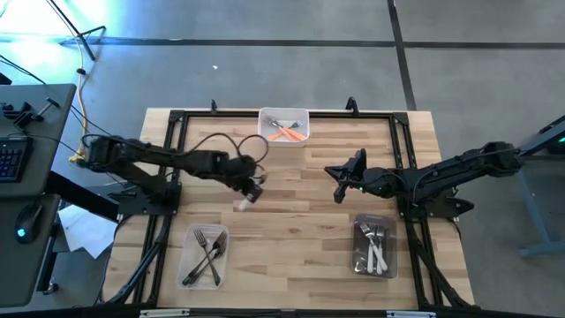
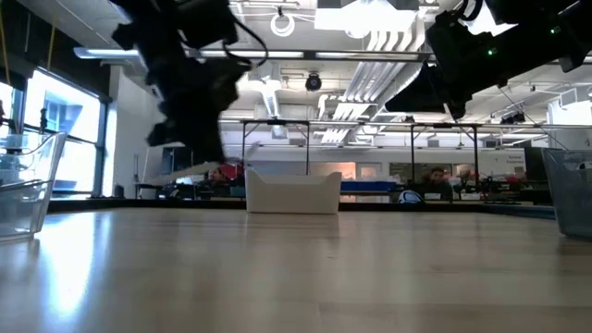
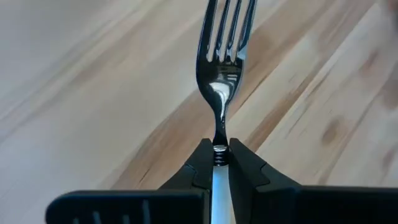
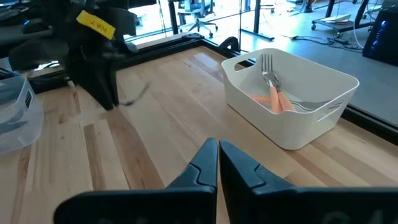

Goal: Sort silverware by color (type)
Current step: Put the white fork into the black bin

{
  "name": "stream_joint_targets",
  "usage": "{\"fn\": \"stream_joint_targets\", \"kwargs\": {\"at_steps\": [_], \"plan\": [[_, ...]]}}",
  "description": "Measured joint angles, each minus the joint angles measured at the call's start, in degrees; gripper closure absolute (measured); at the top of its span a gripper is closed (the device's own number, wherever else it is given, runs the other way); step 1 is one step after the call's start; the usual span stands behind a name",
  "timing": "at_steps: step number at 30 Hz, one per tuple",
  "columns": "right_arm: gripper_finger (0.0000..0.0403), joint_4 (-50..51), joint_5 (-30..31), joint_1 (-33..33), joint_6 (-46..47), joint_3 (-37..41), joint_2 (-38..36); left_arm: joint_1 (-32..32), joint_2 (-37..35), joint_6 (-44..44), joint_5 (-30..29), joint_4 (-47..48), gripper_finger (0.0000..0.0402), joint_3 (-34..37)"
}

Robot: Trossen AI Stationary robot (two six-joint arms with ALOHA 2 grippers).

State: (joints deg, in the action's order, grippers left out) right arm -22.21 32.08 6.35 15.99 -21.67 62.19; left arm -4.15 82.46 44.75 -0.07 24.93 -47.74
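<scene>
My left gripper (image 1: pixel 252 184) hovers over the middle of the table, left of centre, shut on a fork with a white handle and a metal head (image 3: pixel 225 50). In the high view the fork (image 1: pixel 244 201) sticks out of the gripper toward the near edge. My right gripper (image 1: pixel 339 183) waits shut over the table's right half and touches nothing; its fingers (image 4: pixel 217 158) show closed in the right wrist view. Orange-handled forks (image 1: pixel 288 133) lie in the white bin, dark metal forks (image 1: pixel 205 254) in the near-left clear tray, and white-handled forks (image 1: pixel 376 246) in the near-right clear tray. My left gripper pinches the fork between its two fingers at the top of the white handle (image 3: pixel 219 163), where the metal neck starts. The fork lies across the fingers, its tines pointing out to one side of the fingertips. It is lifted clear of the table.
The white bin (image 1: pixel 284 113) stands at the far edge in the middle. A clear tray (image 1: pixel 189 237) sits near left and another (image 1: pixel 389 231) near right. Bare wood (image 1: pixel 300 221) lies between them. Black frame rails run along the table's edges.
</scene>
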Motion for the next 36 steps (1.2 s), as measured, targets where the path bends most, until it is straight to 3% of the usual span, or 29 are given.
{"fn": "stream_joint_targets", "kwargs": {"at_steps": [6, 12, 19, 23, 32, 36], "plan": [[0.0403, -1.02, 0.8, 0.0, 0.0, 0.0, 0.0, 1.4, 11.87, -0.24, 2.57, -15.6, 0.0391, -6.76], [0.0403, -1.09, 0.78, 0.0, 0.0, 0.0, 0.0, 3.84, 22.64, 1.36, 4.89, -24.01, 0.0396, -15.23], [0.0403, 0.58, 0.76, 0.02, 0.45, 0.0, 0.0, 6.21, 31.92, 8.76, 6.16, -36.78, 0.04, -17.79], [0.0403, 2.41, 0.73, 0.04, 1.92, 0.0, 0.0, 6.13, 34.12, 8.47, 5.3, -38.62, 0.04, -17.87], [0.0403, 7.55, 0.69, 1.34, 8.46, 0.0, 0.23, 7.51, 33.84, -1.82, 4.31, -39.37, 0.0401, -16.69], [0.0403, 8.03, 0.93, 3.19, 8.09, -0.69, 1.04, 7.72, 32.24, -3.97, 6.15, -48.68, 0.0401, -10.88]]}}
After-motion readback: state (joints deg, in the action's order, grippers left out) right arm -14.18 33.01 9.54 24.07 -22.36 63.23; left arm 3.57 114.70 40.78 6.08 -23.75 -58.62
